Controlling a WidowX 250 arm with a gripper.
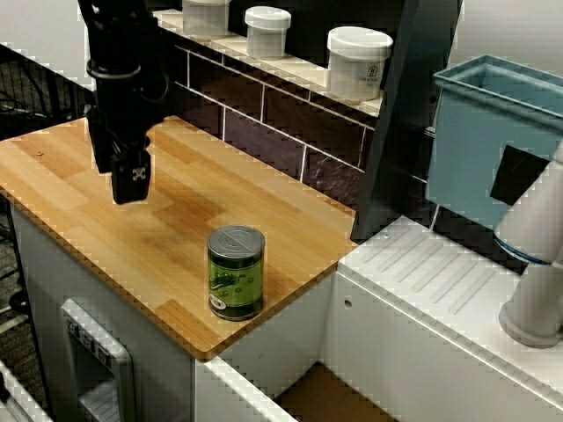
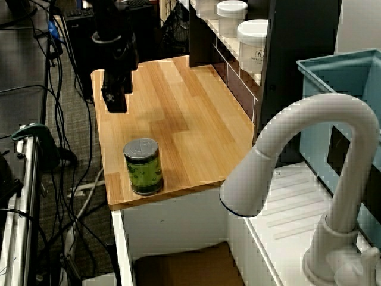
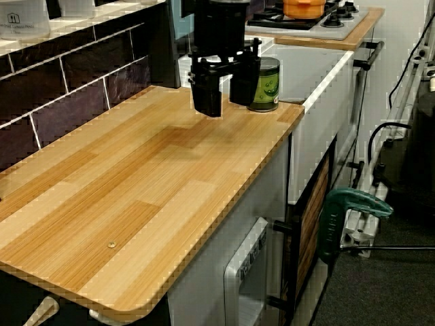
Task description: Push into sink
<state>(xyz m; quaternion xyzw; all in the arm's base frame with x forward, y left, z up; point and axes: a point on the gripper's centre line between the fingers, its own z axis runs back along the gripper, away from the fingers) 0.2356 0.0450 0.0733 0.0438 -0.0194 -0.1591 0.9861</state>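
Wooden tabletop [image 1: 106, 176] ends at the brown-floored sink [image 2: 184, 268]. Green can [image 1: 236, 272] stands upright near that edge. Spread pincer [image 3: 225, 88] hovers well apart; drop low behind the can and push steadily to avoid tipping.

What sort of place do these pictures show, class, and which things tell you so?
Probably a toy or mock kitchen set up in a lab: a wooden counter beside a sink with a white tap, and a hob with an orange pot.
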